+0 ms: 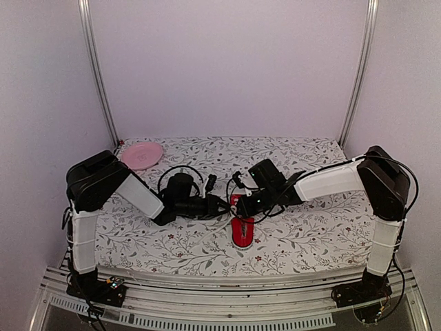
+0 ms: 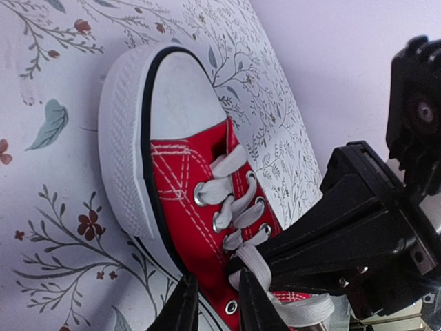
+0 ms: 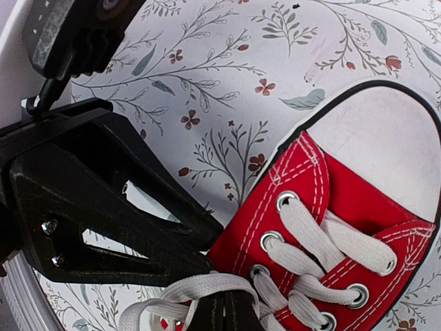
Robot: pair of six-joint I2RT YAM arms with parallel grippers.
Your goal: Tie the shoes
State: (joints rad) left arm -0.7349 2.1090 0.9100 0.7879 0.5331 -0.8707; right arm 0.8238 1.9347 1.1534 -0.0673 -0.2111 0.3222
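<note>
The red sneaker point(image 1: 242, 232) stands mid-table with its white toe cap towards the back wall. It also shows in the left wrist view point(image 2: 180, 172) and the right wrist view point(image 3: 348, 207). My left gripper point(image 1: 224, 205) comes in from the shoe's left. Its jaws point(image 2: 215, 293) are a narrow gap apart against the shoe's red side, one tip at the sole and one at the laces. My right gripper point(image 1: 242, 202) is over the tongue end. Its jaws point(image 3: 224, 314) are shut, and a loose white lace point(image 3: 207, 284) is draped round their tips.
A pink plate point(image 1: 142, 154) lies at the back left corner of the floral tablecloth point(image 1: 310, 234). Black cables point(image 1: 180, 176) loop behind the left gripper. Walls with metal posts close in the back and sides.
</note>
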